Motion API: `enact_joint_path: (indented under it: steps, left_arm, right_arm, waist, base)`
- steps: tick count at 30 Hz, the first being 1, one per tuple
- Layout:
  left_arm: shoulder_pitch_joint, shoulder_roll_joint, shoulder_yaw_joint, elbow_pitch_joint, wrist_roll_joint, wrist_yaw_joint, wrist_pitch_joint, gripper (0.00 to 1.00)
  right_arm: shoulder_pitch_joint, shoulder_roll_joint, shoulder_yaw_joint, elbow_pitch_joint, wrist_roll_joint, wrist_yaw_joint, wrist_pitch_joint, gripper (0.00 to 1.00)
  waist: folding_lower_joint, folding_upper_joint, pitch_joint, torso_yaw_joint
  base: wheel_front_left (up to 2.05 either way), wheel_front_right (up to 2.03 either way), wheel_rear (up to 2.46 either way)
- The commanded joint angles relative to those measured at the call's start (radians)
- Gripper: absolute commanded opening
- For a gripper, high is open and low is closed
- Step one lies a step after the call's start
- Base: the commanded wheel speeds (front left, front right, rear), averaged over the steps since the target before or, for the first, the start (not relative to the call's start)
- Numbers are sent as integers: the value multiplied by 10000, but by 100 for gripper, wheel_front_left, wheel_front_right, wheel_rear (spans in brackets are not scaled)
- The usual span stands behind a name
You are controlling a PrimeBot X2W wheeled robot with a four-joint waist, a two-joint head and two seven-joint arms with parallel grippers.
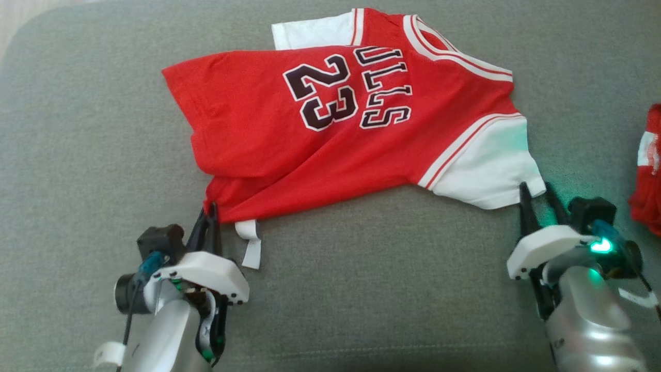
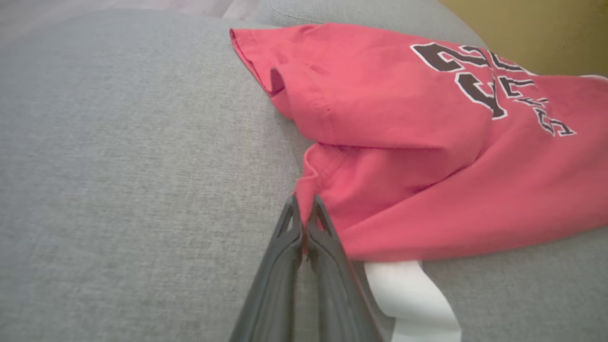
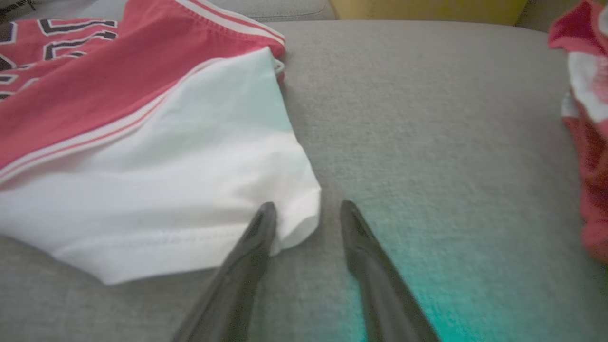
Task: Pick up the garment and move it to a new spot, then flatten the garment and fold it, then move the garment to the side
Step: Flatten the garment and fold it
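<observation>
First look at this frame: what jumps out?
A red jersey numbered 23 lies spread on the grey cushion. The left hand is shut on its lower hem corner, while the right hand stands open around the white sleeve tip. Another red garment sits at the right edge.

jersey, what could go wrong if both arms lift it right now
The left gripper is shut on just the hem corner of the jersey, so it may slip free. The right gripper is open, with only the tip of the white sleeve between its fingers; lifting now might drag one side and bunch the cloth.
</observation>
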Motion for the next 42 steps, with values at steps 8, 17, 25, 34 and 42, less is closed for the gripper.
enact_joint_path:
  steps: [8, 17, 25, 34, 42]
  left_arm:
    - [291, 154, 1123, -1364, 247, -72, -51, 0]
    - [-537, 799, 2559, -3507, 1302, -650, -51, 0]
    - [-2556, 2488, 3015, -5250, 1898, -1299, 427, 0]
    - [-4761, 3229, 2670, -4958, 2200, -1564, 2479, 0]
    - [-7247, 2416, 1986, -2343, 2411, -1271, 1576, 0]
  right_arm:
    - [9, 45, 762, -1034, 879, 63, 30, 0]
    - [-819, -255, 1019, -4427, 2770, 63, 29, 0]
    - [-2651, -1529, 1187, -7156, 4051, 63, 472, 0]
    - [-4438, -2053, 1258, -7327, 3614, 63, 2092, 0]
    - [-7019, -1776, 1141, -4730, 2428, 63, 1282, 0]
  waist:
    - [-1, 0, -667, -58]
    - [-1, 0, -2237, -263]
    - [-1, 0, -2504, -184]
    - [-1, 0, -1175, 26]
    - [-1, 0, 711, -30]
  base:
    - [0, 0, 0]
    - [0, 0, 0]
    - [0, 0, 0]
    - [0, 0, 0]
    - [0, 0, 0]
